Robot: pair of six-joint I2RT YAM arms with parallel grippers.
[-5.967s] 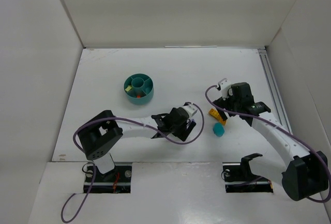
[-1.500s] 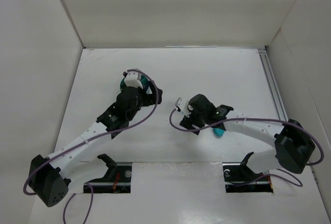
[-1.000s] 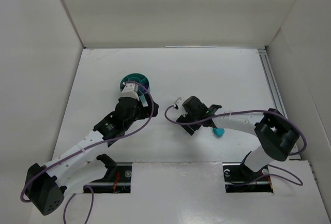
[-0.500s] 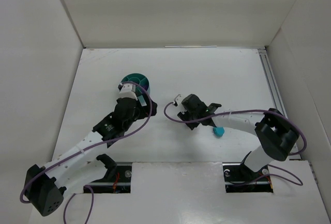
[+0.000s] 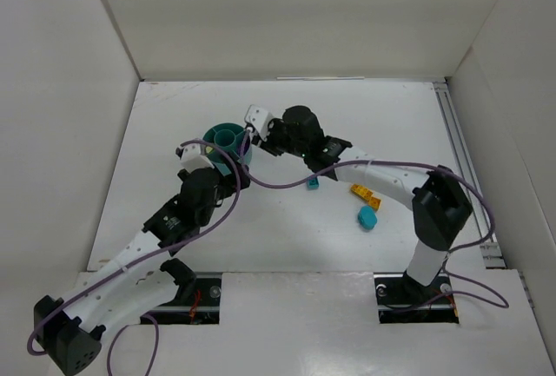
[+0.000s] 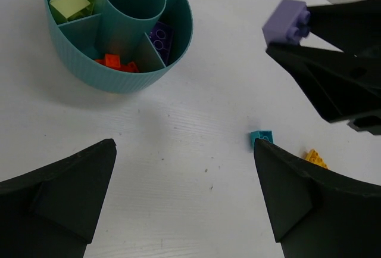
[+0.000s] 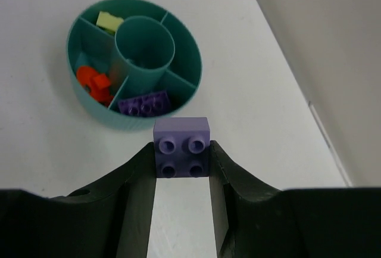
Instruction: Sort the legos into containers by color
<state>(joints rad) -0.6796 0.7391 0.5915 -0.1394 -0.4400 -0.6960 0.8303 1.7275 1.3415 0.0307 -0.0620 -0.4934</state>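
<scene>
A lilac two-by-two plastic brick [image 7: 181, 136] sits with its studs facing sideways, pinched at its sides between the two black fingers of the right tool [image 7: 181, 151], which is closed narrowly on it. In the right wrist view the brick hangs just short of the near wall of the round teal plastic dish [image 7: 195, 67], beside it rather than over it. The left wrist view shows the same brick well off to one side of the dish.

Inner walls split the dish into compartments around a central ring. One compartment holds a pale yellow-green plastic piece [image 6: 70, 3]. Another holds a few small orange plastic pieces [image 6: 116, 62]. The compartment next to the orange ones holds a dark purple flat plastic brick [image 7: 143, 104].

Loose on the white tabletop [image 5: 373, 124], apart from the dish, lie a tiny teal square plastic piece [image 5: 312, 182], a small yellow plastic piece [image 5: 365, 192] and, nearer the arm bases, a teal rounded plastic piece [image 5: 368, 217].

The left tool [image 6: 184, 145] hovers on the near side of the dish with its fingers [image 6: 65, 192] spread wide and only bare tabletop between them. White walls [image 5: 287, 11] enclose the tabletop on three sides.
</scene>
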